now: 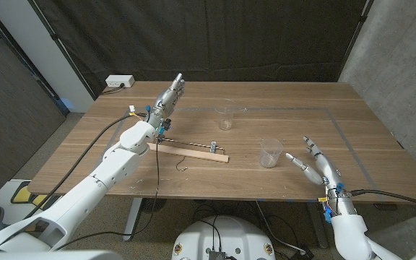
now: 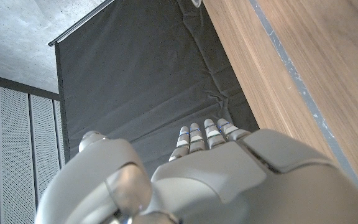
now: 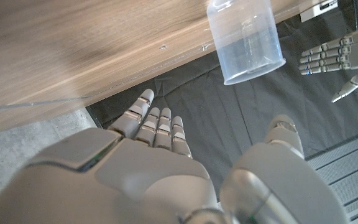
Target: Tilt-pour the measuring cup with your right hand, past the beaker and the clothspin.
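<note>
A translucent measuring cup [image 1: 269, 152] [image 3: 244, 40] stands upright on the wooden table [image 1: 295, 94], near the front right. My right hand [image 1: 310, 160] [image 3: 160, 168] is open just to the right of it, fingers apart and reaching toward the cup, not touching it. A clear beaker [image 1: 225, 118] stands farther back, near the table's middle. A small clothespin [image 1: 214, 146] sits on a wooden bar [image 1: 186, 151] left of the cup. My left hand [image 1: 170, 92] [image 2: 197, 174] is held up over the far left of the table, fingers straight and holding nothing.
A wire hook [image 1: 183, 163] hangs off the wooden bar toward the front edge. A white power strip [image 1: 119, 81] lies at the far left corner. Thin tape lines [image 1: 345, 137] mark a rectangle on the table. Black curtain hangs behind.
</note>
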